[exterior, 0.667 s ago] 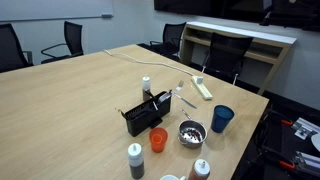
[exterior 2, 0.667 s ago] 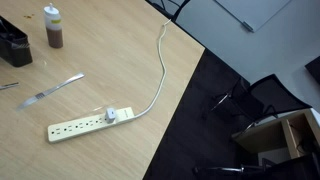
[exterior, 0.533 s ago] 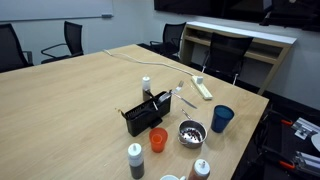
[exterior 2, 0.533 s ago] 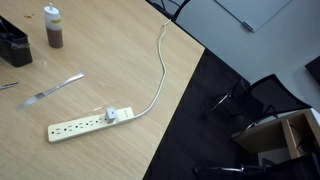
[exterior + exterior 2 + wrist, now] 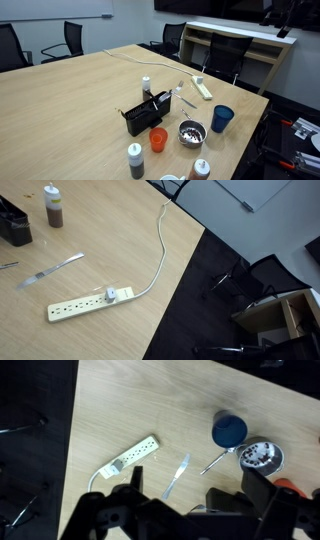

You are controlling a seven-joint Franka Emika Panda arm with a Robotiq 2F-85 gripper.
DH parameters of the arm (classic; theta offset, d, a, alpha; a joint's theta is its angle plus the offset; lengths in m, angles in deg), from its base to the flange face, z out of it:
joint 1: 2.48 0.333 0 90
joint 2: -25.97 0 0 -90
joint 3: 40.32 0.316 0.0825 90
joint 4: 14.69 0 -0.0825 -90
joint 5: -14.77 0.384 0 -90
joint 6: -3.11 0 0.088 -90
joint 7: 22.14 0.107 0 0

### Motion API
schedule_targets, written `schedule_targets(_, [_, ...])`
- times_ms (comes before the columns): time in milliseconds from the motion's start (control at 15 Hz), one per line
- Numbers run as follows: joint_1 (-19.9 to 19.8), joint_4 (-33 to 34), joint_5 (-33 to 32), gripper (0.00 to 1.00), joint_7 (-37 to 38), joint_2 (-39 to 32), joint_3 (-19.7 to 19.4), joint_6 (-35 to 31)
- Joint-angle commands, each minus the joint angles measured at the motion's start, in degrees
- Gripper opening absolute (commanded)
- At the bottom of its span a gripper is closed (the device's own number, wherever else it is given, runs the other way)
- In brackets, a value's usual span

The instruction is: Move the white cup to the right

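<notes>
The white cup (image 5: 170, 177) shows only as a white rim at the bottom edge of an exterior view, near the table's front; it is out of sight in the wrist view. The dark blue cup (image 5: 222, 119) stands at the table's right edge and also shows in the wrist view (image 5: 229, 430). The smaller orange cup (image 5: 158, 139) stands beside a black organizer (image 5: 145, 115). My gripper (image 5: 195, 490) is open and empty, high above the table, over a knife (image 5: 177, 475). A dark shape at the top right (image 5: 285, 15) looks like the arm.
A metal bowl (image 5: 191, 132) sits between the orange and blue cups. Squeeze bottles (image 5: 135, 160) stand near the white cup. A white power strip (image 5: 90, 303) with its cord lies near the table's edge, next to the knife (image 5: 55, 270). Office chairs surround the table.
The dark arm shape at the top right of the exterior view has shifted slightly right and down. Nothing on the table has moved.
</notes>
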Motion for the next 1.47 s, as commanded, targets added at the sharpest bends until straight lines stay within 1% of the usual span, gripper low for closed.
schedule_targets(0, [1.52,-0.83,0.5,1.0,-0.11,-0.02,1.23,-0.1])
schedule_targets(67, [2.35,-1.33,0.55,1.0,0.53,0.0,1.87,-0.17])
schedule_targets(600, [1.79,-1.22,0.56,1.0,0.55,0.16,1.3,-0.17])
schedule_targets(800, [5.16,-2.01,4.41,1.0,0.65,-2.57,2.39,-3.77])
schedule_targets(933, [9.11,-3.0,7.86,1.0,0.06,-5.33,4.54,-8.31])
schedule_targets(1067, [14.0,-4.18,11.88,1.0,-0.05,-10.23,7.46,-15.73])
schedule_targets(1200, [17.9,-3.59,14.25,1.0,-0.55,-16.59,10.17,-23.41])
schedule_targets(1333, [20.59,-2.03,14.93,1.0,-0.98,-22.8,12.42,-30.18])
schedule_targets(1400, [21.0,-1.13,13.62,1.0,-0.69,-26.02,13.98,-34.29])
